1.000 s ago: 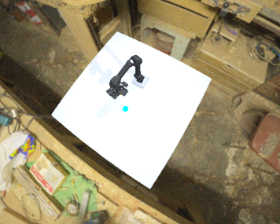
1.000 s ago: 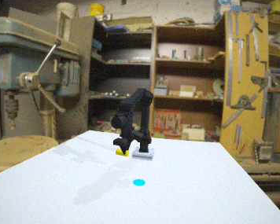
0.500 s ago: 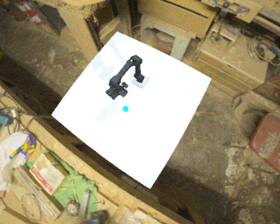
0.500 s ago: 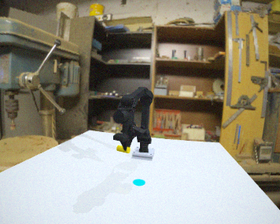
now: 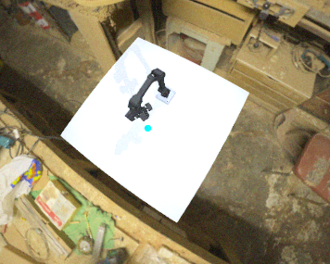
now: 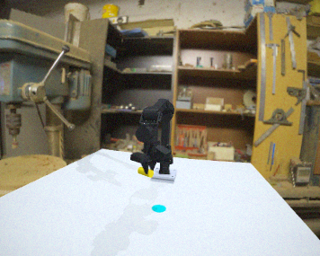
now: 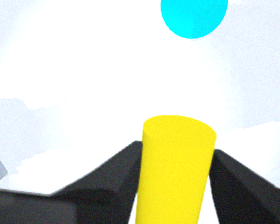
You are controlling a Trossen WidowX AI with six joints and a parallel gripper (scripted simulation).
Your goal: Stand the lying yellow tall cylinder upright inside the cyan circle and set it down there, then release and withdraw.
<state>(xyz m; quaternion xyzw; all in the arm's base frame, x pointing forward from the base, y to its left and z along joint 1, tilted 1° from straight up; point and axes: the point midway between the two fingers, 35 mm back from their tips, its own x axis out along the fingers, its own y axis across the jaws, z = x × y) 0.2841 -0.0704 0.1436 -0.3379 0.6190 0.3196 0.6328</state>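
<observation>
The yellow tall cylinder (image 7: 175, 170) (image 6: 143, 172) sits between my gripper's two black fingers. My gripper (image 7: 175, 153) (image 6: 146, 169) (image 5: 139, 115) is shut on it and holds it a little above the white table, lying roughly level. The cyan circle (image 5: 147, 128) (image 6: 158, 208) (image 7: 194, 17) is a flat disc on the table, ahead of the cylinder's free end and apart from it. In the wrist view the circle sits at the top edge, a little right of the cylinder's axis.
The white table (image 5: 184, 135) (image 6: 241, 216) carries the arm's grey base plate (image 5: 167, 96) (image 6: 164, 176) behind the gripper. Workshop clutter, shelves and a drill press (image 6: 30, 91) surround the table, all beyond its edges.
</observation>
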